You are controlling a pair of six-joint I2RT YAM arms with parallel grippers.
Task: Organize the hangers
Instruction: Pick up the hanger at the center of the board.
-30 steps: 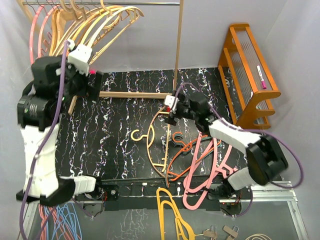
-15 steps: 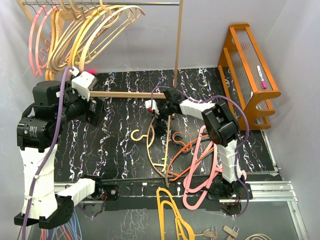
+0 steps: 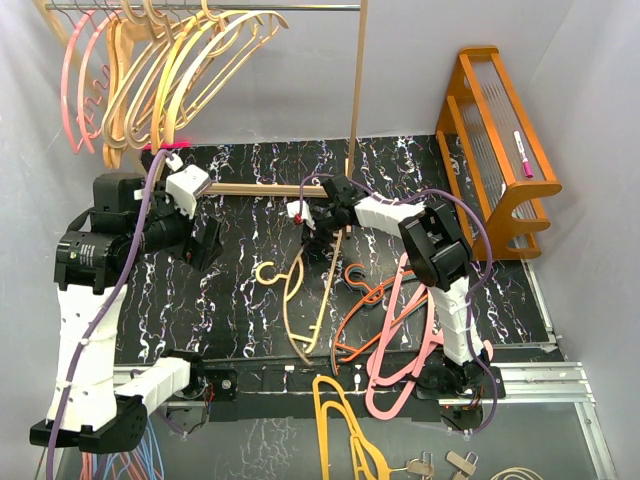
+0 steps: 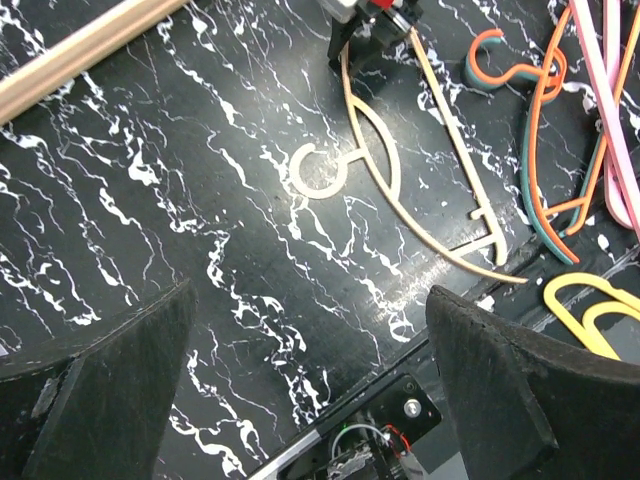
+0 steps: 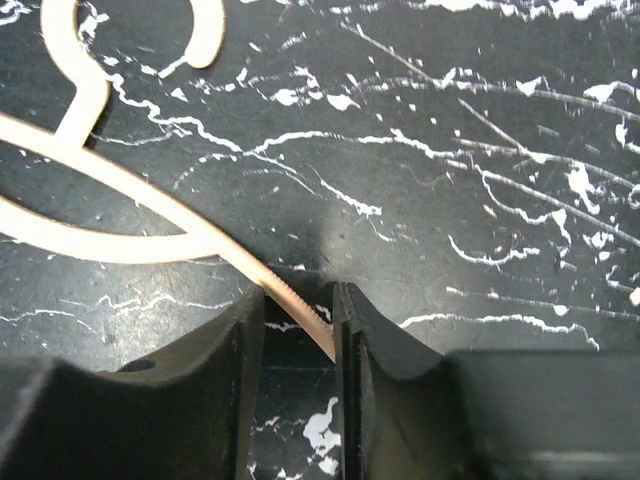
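Hangers (image 3: 160, 60) in pink, tan and yellow hang bunched at the left end of the rail (image 3: 250, 8). A smaller tangle of pink, orange and teal ones (image 3: 400, 310) lies on the near right part of the black mat (image 3: 240, 190). Your left gripper (image 3: 207, 240) has dropped away from the rail since a second ago and now hovers over the mat's left side, jaws spread wide with nothing between them (image 4: 310, 295). Your right gripper (image 3: 318, 232), wide open a second ago, has swung in to mid-mat and narrowed its jaws onto one thin arm of the tan hanger (image 3: 300, 300). In the wrist view that arm runs slantwise through the slim gap between the jaws (image 5: 298, 295). The tan hanger (image 4: 390, 190) has shifted left at its near end, its hook to the left on the mat.
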